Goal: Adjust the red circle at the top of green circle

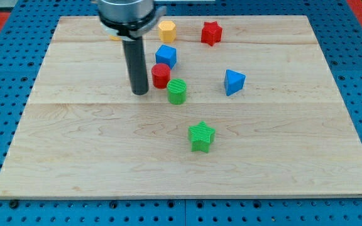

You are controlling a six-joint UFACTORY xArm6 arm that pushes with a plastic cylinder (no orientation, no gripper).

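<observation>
Red circle [161, 75]: sits just up-left of the green circle [176, 91], the two close to touching.
Tool: a bare rod with no jaws, holding nothing; the tip [140, 92] rests on the desk [93, 157] just left of the red circle.
Blue cube [166, 56]: right above the red circle.
Others: yellow hexagon [167, 30], red star [211, 32], blue triangle [234, 81], green star [202, 136].
</observation>
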